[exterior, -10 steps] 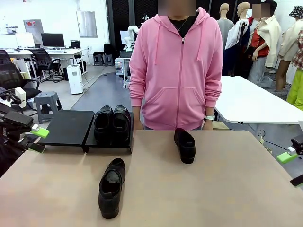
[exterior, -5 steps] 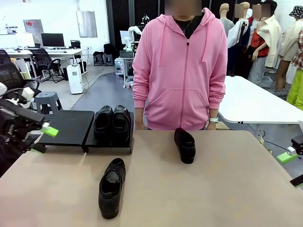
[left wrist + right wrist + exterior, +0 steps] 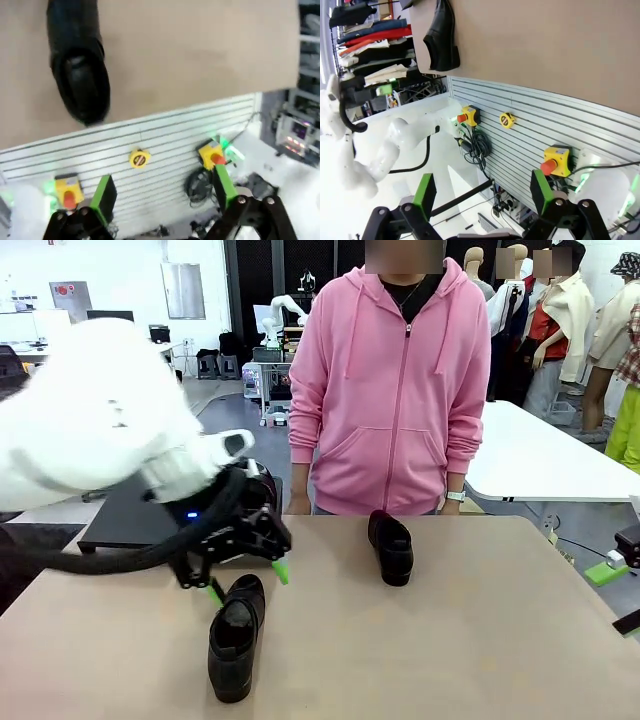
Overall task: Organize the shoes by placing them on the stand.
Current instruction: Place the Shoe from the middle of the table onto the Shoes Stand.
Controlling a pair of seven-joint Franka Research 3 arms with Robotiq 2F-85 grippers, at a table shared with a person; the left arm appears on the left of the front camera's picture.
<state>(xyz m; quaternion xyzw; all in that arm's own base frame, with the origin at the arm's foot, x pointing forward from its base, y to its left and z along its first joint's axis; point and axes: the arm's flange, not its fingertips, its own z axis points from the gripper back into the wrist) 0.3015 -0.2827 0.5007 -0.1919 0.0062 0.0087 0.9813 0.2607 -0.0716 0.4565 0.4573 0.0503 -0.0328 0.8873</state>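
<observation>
A glossy black loafer (image 3: 235,635) lies near the table's front, toe away from me. My left gripper (image 3: 247,581) hangs open just over its far end, green pads either side. In the left wrist view the same shoe (image 3: 77,60) sits beyond the open left gripper (image 3: 165,192), apart from it. A second loafer (image 3: 390,547) rests at the far edge before the person. The black stand (image 3: 115,528) and the shoes on it are largely hidden behind my left arm. My right gripper (image 3: 618,595) (image 3: 482,195) stays open off the table's right side, holding nothing.
A person in a pink hoodie (image 3: 390,390) stands at the far side, hands down. A white table (image 3: 530,455) stands behind at right. The right wrist view shows a loafer (image 3: 441,37) by the table's edge and a slatted wall panel (image 3: 530,125).
My left arm has swung from the left edge in over the table, bringing its open gripper above the near loafer. The person shifted slightly right. The right gripper has not moved.
</observation>
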